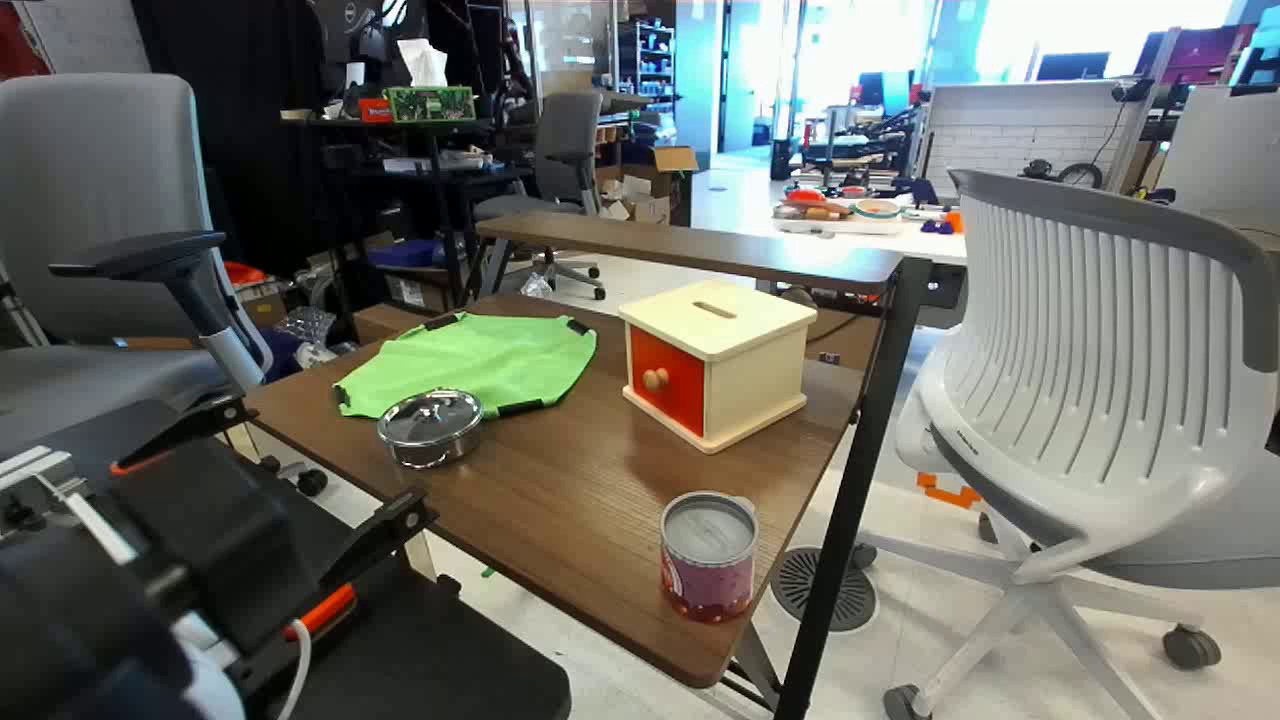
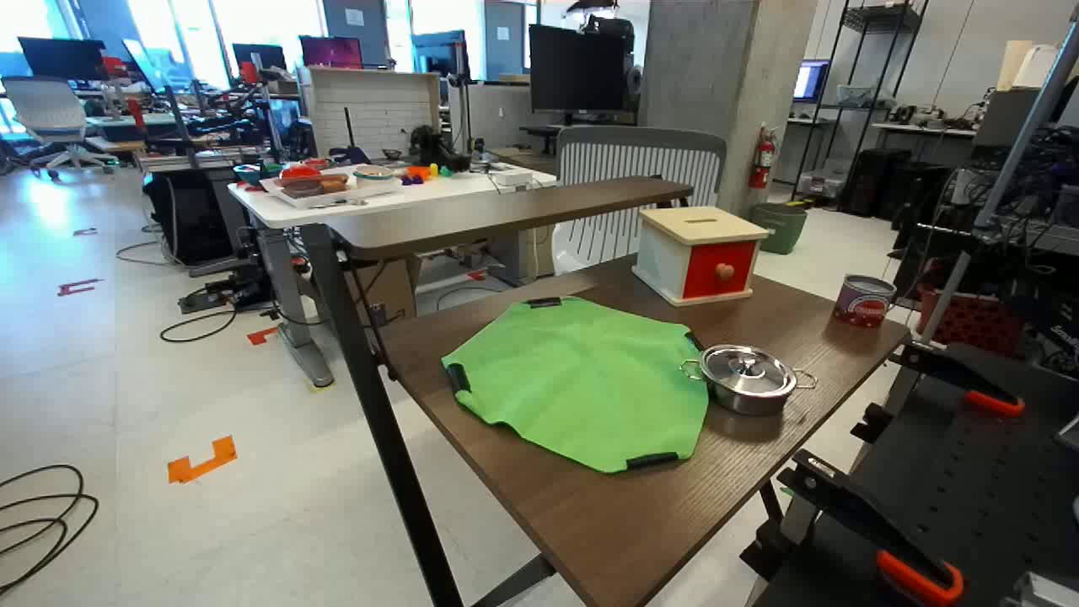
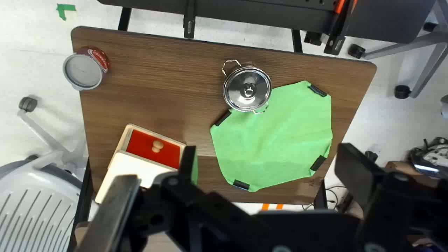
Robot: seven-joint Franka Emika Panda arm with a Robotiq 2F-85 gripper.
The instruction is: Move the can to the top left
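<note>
The can [image 1: 708,560] is short, with a dark red and purple side and a pale grey top. It stands upright near a corner of the brown table [image 1: 580,500]. It also shows in an exterior view [image 2: 865,302] at the table's far right corner, and at the upper left of the wrist view [image 3: 85,68]. My gripper [image 3: 270,161] is wide open and empty, high above the table. Its fingers appear on either side of the green cloth, well away from the can. The gripper is outside both exterior views.
A wooden box with a red door [image 1: 720,360] stands on the table. A silver lidded pot [image 2: 750,379] sits at the edge of the green cloth [image 2: 582,379]. A raised shelf [image 1: 690,245] runs along one table side. Black clamps [image 2: 868,514] stick out from the robot's stand.
</note>
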